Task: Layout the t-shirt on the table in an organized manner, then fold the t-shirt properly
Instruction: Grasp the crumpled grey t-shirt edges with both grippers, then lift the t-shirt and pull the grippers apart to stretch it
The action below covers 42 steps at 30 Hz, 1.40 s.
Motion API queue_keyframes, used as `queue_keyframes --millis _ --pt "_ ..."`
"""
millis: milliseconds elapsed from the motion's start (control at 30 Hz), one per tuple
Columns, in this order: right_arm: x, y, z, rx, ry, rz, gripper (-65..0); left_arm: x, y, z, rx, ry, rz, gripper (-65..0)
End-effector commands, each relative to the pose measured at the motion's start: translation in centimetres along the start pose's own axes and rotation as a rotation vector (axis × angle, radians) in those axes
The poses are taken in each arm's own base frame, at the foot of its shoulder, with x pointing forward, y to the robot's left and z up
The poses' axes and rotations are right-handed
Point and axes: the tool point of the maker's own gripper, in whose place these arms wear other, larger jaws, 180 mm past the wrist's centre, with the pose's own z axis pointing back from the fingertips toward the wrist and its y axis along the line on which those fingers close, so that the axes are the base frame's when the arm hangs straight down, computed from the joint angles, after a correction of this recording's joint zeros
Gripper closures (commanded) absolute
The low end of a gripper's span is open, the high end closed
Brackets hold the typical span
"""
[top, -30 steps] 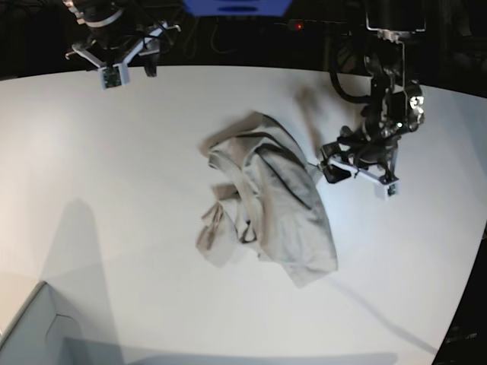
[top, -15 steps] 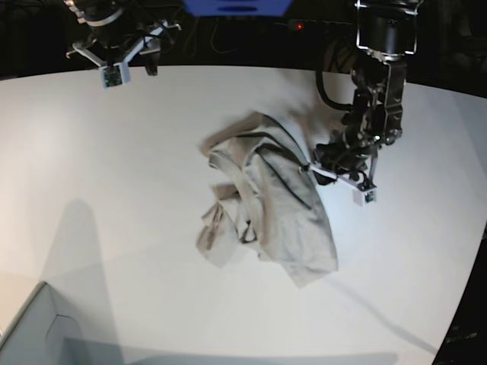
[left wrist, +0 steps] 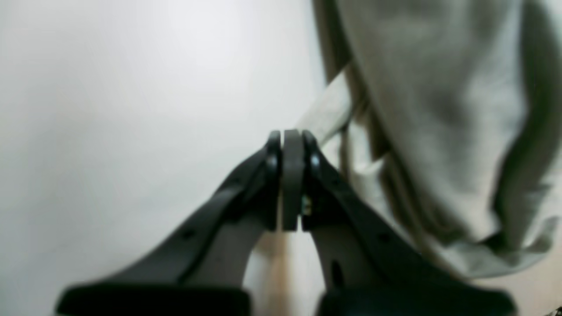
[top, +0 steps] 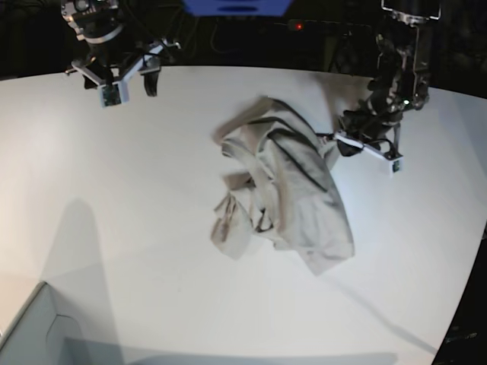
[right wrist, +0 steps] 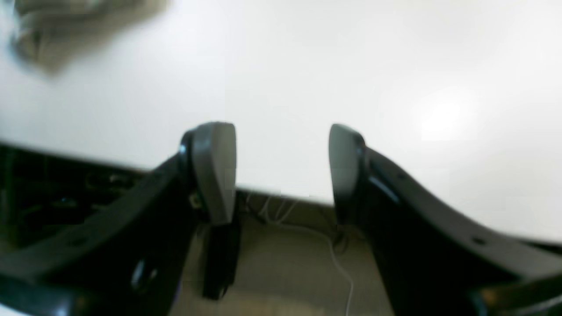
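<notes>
The t-shirt (top: 289,190) lies crumpled in a heap on the white table (top: 114,213), right of its middle. My left gripper (top: 335,141) is at the shirt's right edge, shut on a strip of its fabric. In the left wrist view the gripper (left wrist: 292,137) has its jaws pressed together, and a band of the t-shirt (left wrist: 439,109) runs from the tips into the heap over the table (left wrist: 131,87). My right gripper (top: 131,62) hovers at the far left edge, away from the shirt. It is open and empty (right wrist: 283,171), with the blurred t-shirt (right wrist: 66,26) far off.
A pale grey box corner (top: 38,334) sits at the bottom left. Beyond the table's back edge (right wrist: 281,193) the floor is dark, with thin cables (right wrist: 338,259). The table curves away at the right edge (top: 475,251).
My left gripper has shut on the shirt's right edge and drawn back to the right. The whole heap has shifted right and towards the back. The right arm has barely moved.
</notes>
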Motion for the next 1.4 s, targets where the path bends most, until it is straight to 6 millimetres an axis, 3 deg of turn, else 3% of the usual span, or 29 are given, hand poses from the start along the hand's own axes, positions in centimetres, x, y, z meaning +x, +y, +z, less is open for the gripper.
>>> queue_keyframes --millis 0,167,300,433,500,733,1100,1200,1300,1367 --pt "1.4 0.5 0.0 0.018 -0.051 0.005 -34.0 2.4 -0.2 0.6 -0.022 -0.069 0.008 0.0" --pt "5.5 5.3 -1.0 0.154 -0.157 0.036 -34.1 2.0 2.3 1.7 0.023 -0.072 0.056 0.0" --pt "8.4 9.7 -1.6 0.269 -0.230 0.063 -33.8 1.1 2.9 2.0 0.036 -0.057 0.062 0.0" --pt "8.1 14.6 -2.7 0.392 -0.215 0.102 -34.0 0.2 3.3 2.2 0.045 -0.040 0.065 0.0" --pt "7.4 15.9 -3.7 0.419 -0.189 0.119 -34.1 -0.1 3.4 2.3 0.047 -0.034 0.067 0.0" --pt "6.2 15.8 -7.6 0.406 -0.126 0.160 -34.0 -0.7 3.6 2.5 0.052 -0.023 0.070 0.0" --pt "3.8 15.1 -11.1 0.382 -0.028 0.201 -33.1 -1.5 3.7 2.6 0.057 -0.009 0.075 0.0" --pt "3.7 15.0 -11.1 0.383 -0.028 0.204 -27.2 -1.5 3.7 2.6 0.057 -0.009 0.075 0.0" --pt "3.6 15.6 -10.9 0.425 -0.027 0.232 -13.5 -1.5 3.7 2.6 0.057 -0.009 0.075 0.0" --pt "4.2 16.1 -10.8 0.464 -0.040 0.261 -1.0 -1.5 3.7 2.6 0.057 -0.009 0.075 0.0"
